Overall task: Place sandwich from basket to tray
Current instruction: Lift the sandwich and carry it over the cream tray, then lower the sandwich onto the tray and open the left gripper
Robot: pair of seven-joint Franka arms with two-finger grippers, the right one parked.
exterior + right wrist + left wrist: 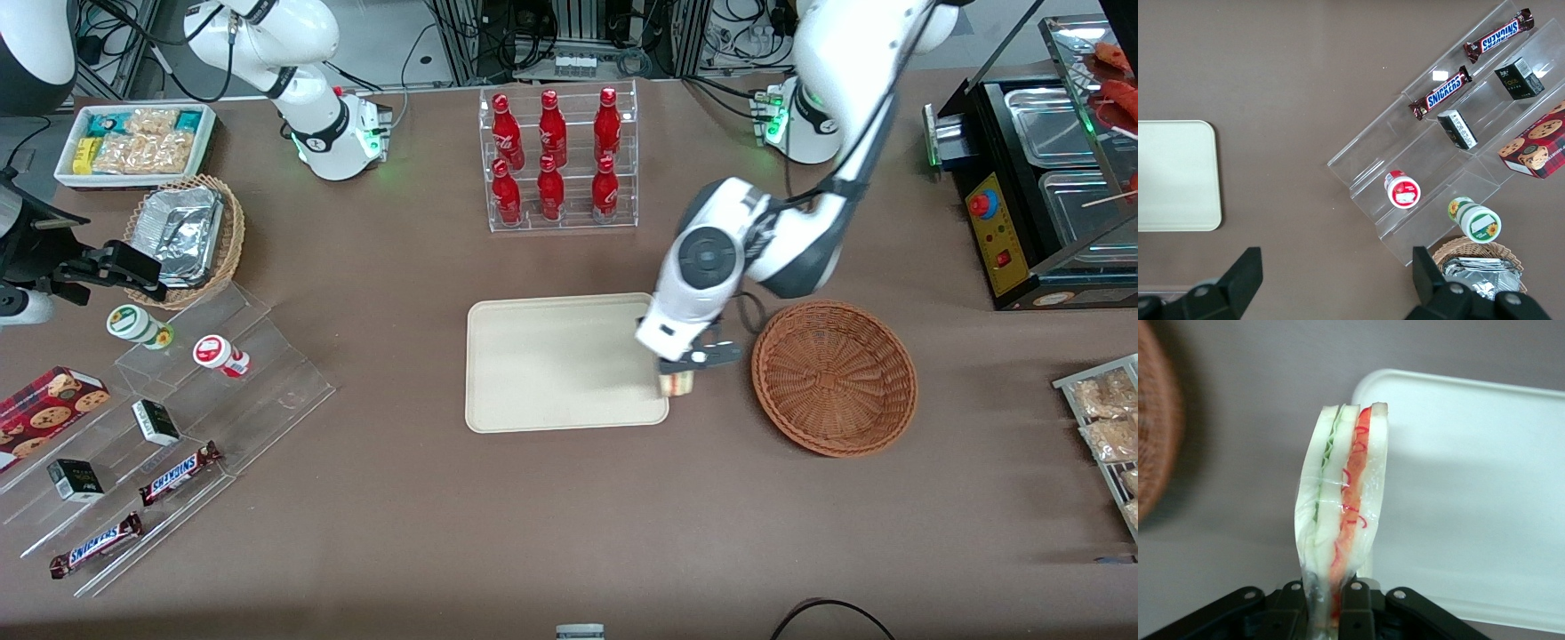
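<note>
Front view: left gripper [677, 378] hangs over the tray [551, 364] edge nearest the basket [834, 377], fingers [1355, 610] pinched tight on the sandwich [677, 383], held off the surface w/ red & green filling showing. Basket sits just beside tray.

Left arm bent low — gripper [683, 369] down, fingers [1355, 608] clamped tight.

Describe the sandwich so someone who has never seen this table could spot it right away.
Find the flat cream rectangular tray mid-table, beside the round reddish-brown wicker basket. At the tray's edge nearest that basket, the left arm's black two-finger gripper is shut on a small white-bread sandwich wedge. Only it shows red and green filling stripes.
</note>
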